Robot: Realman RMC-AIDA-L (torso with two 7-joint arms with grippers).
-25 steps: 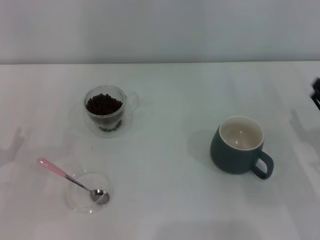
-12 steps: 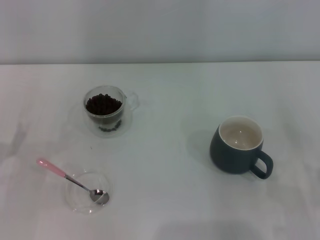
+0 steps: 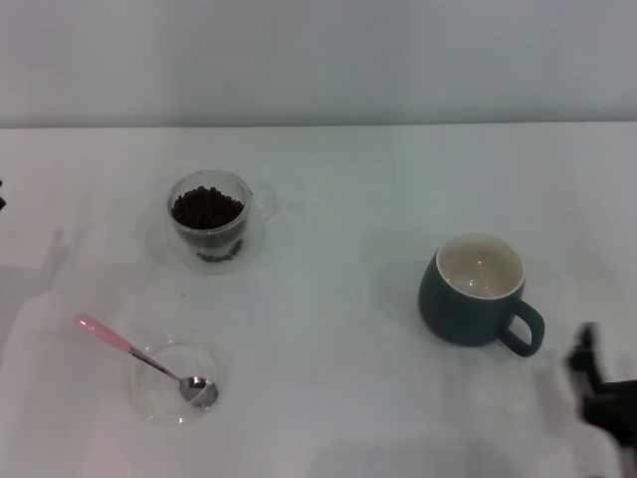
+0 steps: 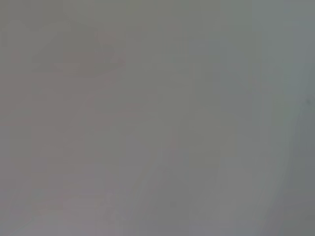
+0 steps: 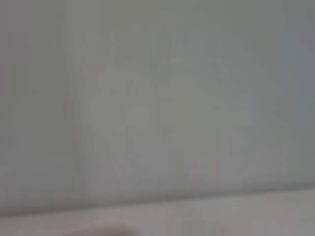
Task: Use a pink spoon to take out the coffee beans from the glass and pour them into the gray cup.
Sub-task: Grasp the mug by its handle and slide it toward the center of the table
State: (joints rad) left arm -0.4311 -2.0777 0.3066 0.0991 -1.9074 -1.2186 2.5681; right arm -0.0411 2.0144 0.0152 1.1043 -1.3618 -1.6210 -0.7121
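Note:
In the head view the pink spoon (image 3: 139, 358) lies at the front left, its metal bowl resting in a shallow clear glass dish (image 3: 177, 383) and its pink handle pointing out to the left. The glass (image 3: 212, 221) stands behind it, filled with dark coffee beans (image 3: 207, 207). The gray cup (image 3: 476, 289) stands to the right, cream inside, handle toward the front right, with nothing in it. My right gripper (image 3: 597, 383) shows as a dark blurred shape at the front right edge, apart from the cup. A sliver of my left arm (image 3: 2, 194) shows at the left edge. The left wrist view shows only blank grey; the right shows the wall meeting the white table.
Everything stands on a white table (image 3: 328, 378) with a pale wall behind its far edge. A wide stretch of bare tabletop lies between the glass and the gray cup.
My right gripper has come into view at the front right corner. A dark sliver has appeared at the left edge. The spoon, glass and cup have not moved.

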